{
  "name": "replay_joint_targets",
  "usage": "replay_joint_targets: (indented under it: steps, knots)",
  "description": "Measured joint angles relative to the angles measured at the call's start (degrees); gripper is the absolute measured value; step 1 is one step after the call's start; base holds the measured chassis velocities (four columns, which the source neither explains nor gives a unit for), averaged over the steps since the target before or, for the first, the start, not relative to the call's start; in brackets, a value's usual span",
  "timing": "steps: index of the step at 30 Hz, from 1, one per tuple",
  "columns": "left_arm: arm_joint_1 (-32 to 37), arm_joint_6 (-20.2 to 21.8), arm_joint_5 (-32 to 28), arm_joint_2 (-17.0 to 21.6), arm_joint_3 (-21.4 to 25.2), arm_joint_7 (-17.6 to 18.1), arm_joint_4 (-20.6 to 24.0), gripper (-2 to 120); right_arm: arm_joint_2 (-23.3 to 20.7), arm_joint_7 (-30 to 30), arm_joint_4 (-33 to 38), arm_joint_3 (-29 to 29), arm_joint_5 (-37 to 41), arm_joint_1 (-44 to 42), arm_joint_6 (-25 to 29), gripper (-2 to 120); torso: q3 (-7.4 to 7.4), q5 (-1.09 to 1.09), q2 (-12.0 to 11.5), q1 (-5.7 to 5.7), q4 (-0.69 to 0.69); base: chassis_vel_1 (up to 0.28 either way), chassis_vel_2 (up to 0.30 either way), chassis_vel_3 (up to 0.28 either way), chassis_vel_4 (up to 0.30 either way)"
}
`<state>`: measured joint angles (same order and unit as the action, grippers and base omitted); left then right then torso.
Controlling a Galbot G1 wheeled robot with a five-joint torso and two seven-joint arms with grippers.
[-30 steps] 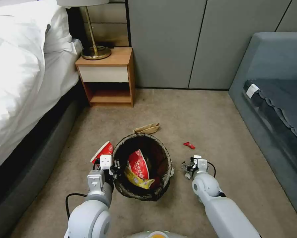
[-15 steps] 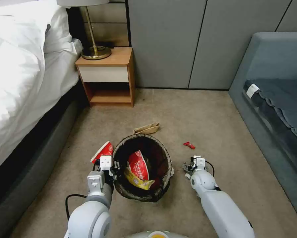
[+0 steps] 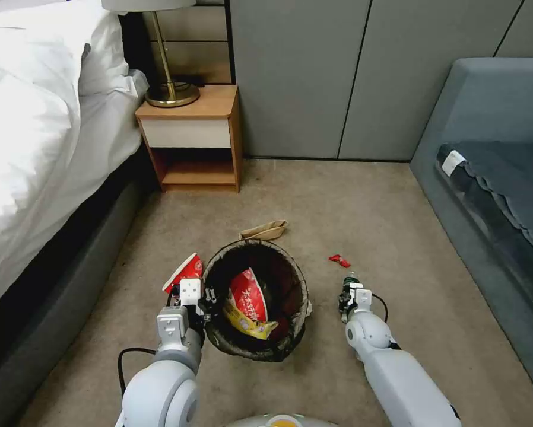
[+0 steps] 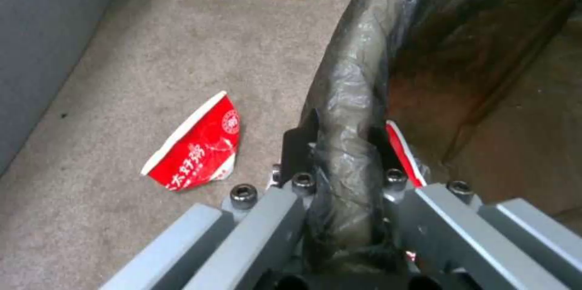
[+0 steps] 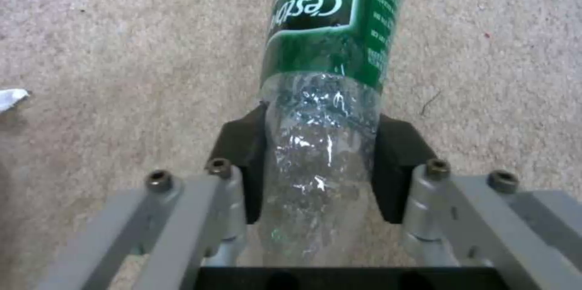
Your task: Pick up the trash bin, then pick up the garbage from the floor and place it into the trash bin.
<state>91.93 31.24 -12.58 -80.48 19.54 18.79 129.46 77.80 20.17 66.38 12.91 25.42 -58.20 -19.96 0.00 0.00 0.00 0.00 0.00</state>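
Left gripper (image 4: 343,144): clamped on the trash bin (image 3: 256,299) rim, bin at the robot's 12 o'clock.
Right gripper (image 5: 321,162): closed around the green bottle (image 5: 330,53), at 2 o'clock.
Bottle axis: long axis runs away from the gripper.
Risk: slick, crinkled plastic could slide out.
Left on floor: red cup (image 3: 183,271), tan paper (image 3: 264,230), red scrap (image 3: 339,260).

On the beige carpet (image 3: 349,201) before me lie a crushed red cup (image 3: 183,271), a tan paper piece (image 3: 264,230) and a small red wrapper (image 3: 339,260).
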Motion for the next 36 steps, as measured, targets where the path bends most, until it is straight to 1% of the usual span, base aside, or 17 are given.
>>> replay_joint_targets:
  steps: [1, 4, 9, 12, 13, 16, 17, 20, 21, 22, 25, 26, 27, 30, 31, 33, 36]
  knots:
    - [0.0, 0.0, 0.0, 0.0, 0.0, 0.0, 0.0, 0, 0.0, 0.0, 0.0, 0.0, 0.0, 0.0, 0.0, 31, 0.0, 0.0, 0.0, 0.0, 0.0, 0.0, 0.0, 0.0, 0.0]
    - [-0.06, 0.0, 0.0, 0.0, 0.0, 0.0, 0.01, 0, -0.02, -0.34, 0.0, 0.0, -0.28, -0.05, 0.27, 23, 0.0, 0.0, 0.0, 0.0, 0.0, 0.0, 0.0, 0.0, 0.0]
    - [-0.06, 0.0, 0.0, 0.0, 0.0, 0.0, 0.01, 0, -0.16, -0.44, 0.54, 0.07, -0.56, -0.11, 1.45, 22, 0.0, 0.0, 0.0, 0.0, 0.0, 0.0, 0.0, 0.0, 0.0]
    - [-0.11, 0.0, 0.0, -0.03, -0.03, 0.0, 0.01, 0, -0.49, -0.8, 4.84, 0.39, -1.35, -1.28, 5.09, 22, 0.0, 0.0, 0.0, 0.0, 0.0, 0.0, 0.0, 0.0, 0.0]
    - [-0.11, 0.0, 0.0, -0.03, -0.03, 0.0, 0.01, 0, -0.49, -0.8, 4.84, 0.39, -1.35, -1.28, 5.09, 22, 0.0, 0.0, 0.0, 0.0, 0.0, 0.0, 0.0, 0.0, 0.0]
    - [-0.19, 0.0, -0.17, 0.08, -0.07, 0.0, -0.16, 0, -1.32, -5.87, 13.64, 1.18, -6.16, -4.35, 15.81, 22, 0.0, 0.0, 0.0, 0.0, 0.01, 0.0, 0.0, 0.0, 0.0]
    - [-0.19, 0.0, -0.17, 0.08, -0.07, 0.0, -0.16, 0, -1.32, -5.87, 13.64, 1.18, -6.16, -4.35, 15.81, 22, 0.0, 0.0, 0.0, 0.0, 0.01, 0.0, 0.0, 0.0, 0.0]
    - [-0.43, 0.05, -0.44, 0.38, -0.23, 0.0, -0.55, 0, -2.46, -13.01, 24.5, 1.47, -8.25, -8.16, 25.87, 22, 0.0, -0.01, 0.0, 0.0, 0.0, 0.0, 0.0, 0.0, 0.0]
    - [-0.48, 0.06, -0.56, 0.52, -0.34, 0.0, -0.62, 0, -2.79, -15.61, 27.57, 1.46, -8.65, -9.2, 28.28, 22, 0.0, -0.01, 0.0, 0.0, 0.0, 0.0, 0.0, 0.0, 0.0]
    - [-0.48, 0.06, -0.56, 0.52, -0.34, 0.0, -0.62, 0, -2.79, -15.61, 27.57, 1.46, -8.65, -9.2, 28.28, 22, 0.0, -0.01, 0.0, 0.0, 0.0, 0.0, 0.0, 0.0, 0.0]
    - [-0.58, 0.16, -0.8, 1.27, -0.43, 0.03, -0.93, 0, -4.46, -25.53, 37.22, 0.9, -8.53, -13.04, 34.38, 22, 0.0, -0.01, 0.0, 0.0, -0.01, 0.0, 0.0, 0.0, 0.0]
    - [-0.58, 0.2, -0.89, 1.35, -0.37, 0.03, -0.97, 0, -5.16, -28.22, 39.49, 0.43, -8.25, -14.27, 35.51, 22, 0.0, 0.0, 0.0, 0.0, 0.01, 0.0, 0.0, 0.0, 0.0]
    - [-0.58, 0.2, -0.89, 1.35, -0.37, 0.03, -0.97, 0, -5.16, -28.22, 39.49, 0.43, -8.25, -14.27, 35.51, 22, 0.0, 0.0, 0.0, 0.0, 0.01, 0.0, 0.0, 0.0, 0.0]
    - [-0.54, 0.28, -1.12, 1.34, -0.32, 0.05, -0.97, 0, -9.05, -33.66, 45.06, -2.04, -7.79, -17.97, 38.07, 22, 0.0, 0.02, 0.0, 0.0, 0.0, 0.0, 0.0, 0.0, 0.0]
    - [-0.54, 0.28, -1.12, 1.34, -0.32, 0.05, -0.97, 0, -9.05, -33.66, 45.06, -2.04, -7.79, -17.97, 38.07, 22, 0.0, 0.02, 0.0, 0.0, 0.0, 0.0, 0.0, 0.0, 0.0]
    - [-0.63, 0.37, -1.15, 1.29, -0.35, 0.11, -0.99, 0, -13.78, -36.39, 47.75, -4.5, -7.64, -20.71, 39.24, 22, 0.0, 0.0, 0.0, 0.0, 0.0, 0.0, 0.0, 0.0, 0.0]
    - [-0.8, 0.43, -1.16, 1.21, -0.42, 0.13, -1.11, 0, -16.29, -38.05, 48.39, -5.74, -7.82, -22.39, 39.98, 22, 0.0, 0.0, 0.0, 0.0, 0.0, 0.0, 0.0, 0.0, 0.0]
